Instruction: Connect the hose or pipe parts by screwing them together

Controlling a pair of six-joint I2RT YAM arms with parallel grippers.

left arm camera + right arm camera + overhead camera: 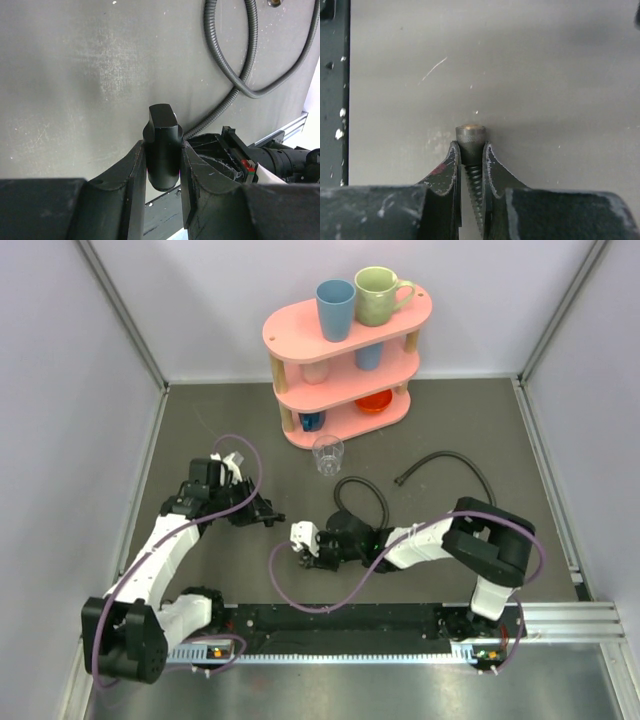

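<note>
On the grey table [500, 420], toward its front edge, the left gripper [163, 150] clamps a stubby black fitting [162, 125] and the right gripper [470, 149] a ribbed hose [474, 185] behind its knurled end [470, 134]; misaligned, the threads might cross.

The ribbed hoses [452, 453] are black, the table [230, 420] grey, the shelf [290, 330] pink, the cables [237, 437] purple.

Even diffuse light, soft shadows; wrist-view foregrounds blurred.
</note>
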